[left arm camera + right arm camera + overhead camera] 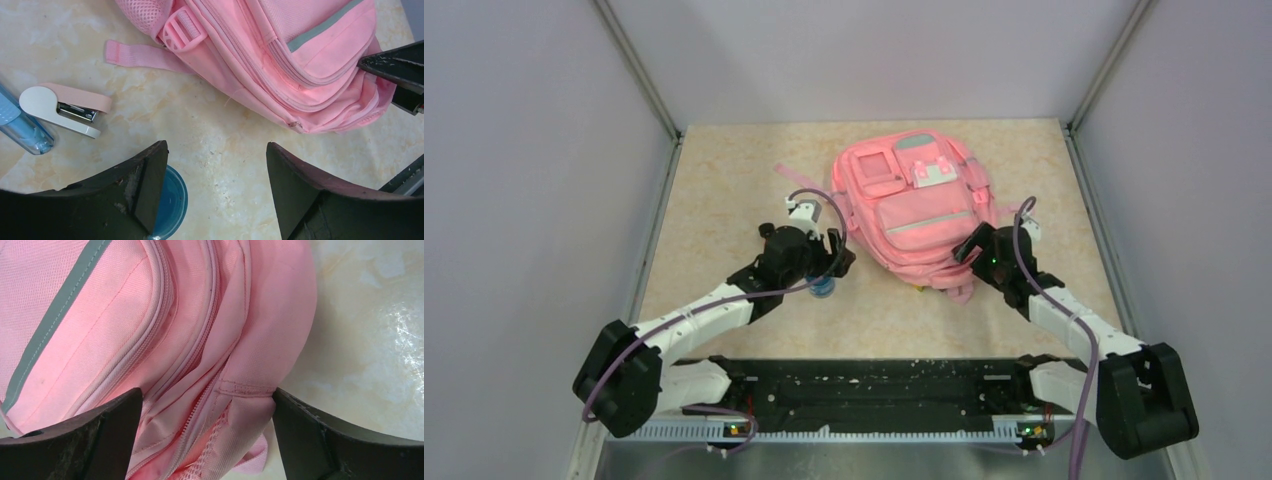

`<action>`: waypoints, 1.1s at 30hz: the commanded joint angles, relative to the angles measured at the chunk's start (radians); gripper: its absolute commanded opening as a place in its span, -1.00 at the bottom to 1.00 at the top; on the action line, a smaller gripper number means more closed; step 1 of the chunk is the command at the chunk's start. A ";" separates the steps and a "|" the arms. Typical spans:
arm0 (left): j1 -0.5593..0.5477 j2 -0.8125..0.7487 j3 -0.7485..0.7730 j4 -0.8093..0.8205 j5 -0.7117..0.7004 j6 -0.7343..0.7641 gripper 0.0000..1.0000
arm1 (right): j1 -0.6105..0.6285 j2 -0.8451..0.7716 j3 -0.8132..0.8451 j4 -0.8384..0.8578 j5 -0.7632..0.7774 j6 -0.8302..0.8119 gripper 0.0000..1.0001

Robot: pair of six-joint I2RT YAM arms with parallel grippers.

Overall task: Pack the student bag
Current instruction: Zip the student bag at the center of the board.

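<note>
While the student bag (914, 205) lies on the tabletop (724, 200), long axis 12 to 6, the right hand (207, 402) is nearer, spread empty over its 5 o'clock corner. The left hand (217, 150), likewise spread and seemingly empty, hangs at 8.

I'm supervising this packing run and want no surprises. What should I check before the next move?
1. Right end effector open: ok.
2. Right end effector over the near edge of the student bag, fabric between its fingers: ok.
3. Bag opened for packing: cannot tell.
4. Left end effector open and empty: ok.
5. Stapler lying free, apart from the bag: ok.
6. Blue round item, partly hidden under the left end effector, identified: cannot tell.
</note>
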 commanded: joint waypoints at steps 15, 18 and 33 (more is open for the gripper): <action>0.009 -0.122 -0.024 0.150 0.046 0.092 0.53 | 0.002 -0.059 0.463 0.043 -0.068 -0.064 -1.00; 0.014 -0.077 0.001 0.137 -0.016 0.072 0.53 | 0.002 -0.029 0.533 0.067 -0.073 -0.039 -1.00; 0.158 0.239 0.002 0.529 0.299 0.020 0.24 | 0.002 -0.029 0.591 0.131 -0.087 0.028 -1.00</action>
